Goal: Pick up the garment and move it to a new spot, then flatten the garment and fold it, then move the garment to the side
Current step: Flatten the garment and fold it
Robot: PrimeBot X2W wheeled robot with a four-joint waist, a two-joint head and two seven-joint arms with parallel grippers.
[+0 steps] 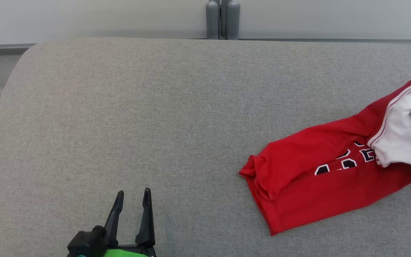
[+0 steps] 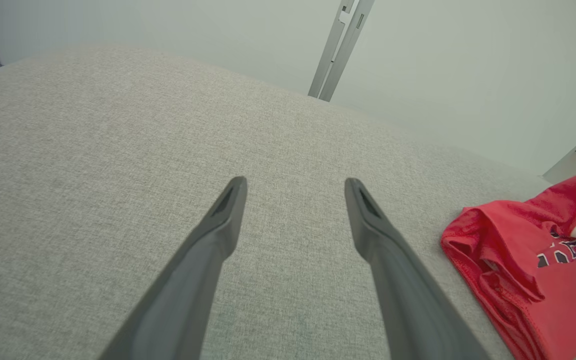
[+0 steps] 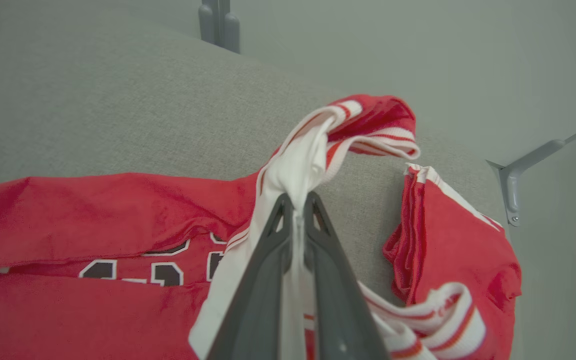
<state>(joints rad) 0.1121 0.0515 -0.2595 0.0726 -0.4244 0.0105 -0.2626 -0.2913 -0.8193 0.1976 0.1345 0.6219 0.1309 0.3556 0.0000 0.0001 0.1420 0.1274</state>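
Noted: garment soft red cloth, ribbed white trim; table matt grey woven fabric; left gripper matt dark plastic

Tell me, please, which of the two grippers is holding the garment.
The right gripper: it is shut on the white trim of the red garment, while the left gripper stands open over bare grey padding.

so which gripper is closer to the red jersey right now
Right. The right gripper is shut on the red jersey, pinching its white edge. The left gripper is open over the grey surface, off to the jersey's left, not touching it.
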